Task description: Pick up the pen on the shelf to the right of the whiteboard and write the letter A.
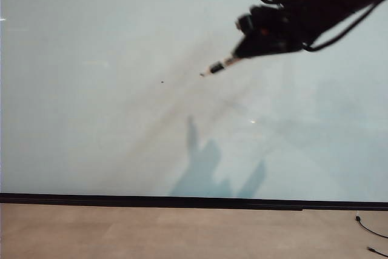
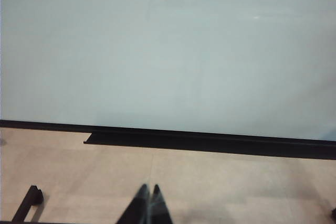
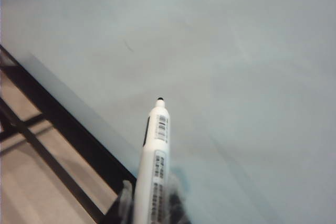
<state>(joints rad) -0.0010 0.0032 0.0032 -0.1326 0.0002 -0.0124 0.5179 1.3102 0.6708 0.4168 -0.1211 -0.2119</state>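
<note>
White pen (image 3: 153, 171) – black tip; pale grey-white whiteboard (image 1: 91, 119)

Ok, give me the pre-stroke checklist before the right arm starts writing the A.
1. Pen held in the right tool: ok.
2. Pen tip uncapped and pointing at the whiteboard: ok.
3. Tip touching the board: cannot tell.
4. Writing area free of strokes: ok, only a tiny dark speck; no letter A yet.
5. Left tool out of the way, low over the floor, shut and empty: ok.
</note>
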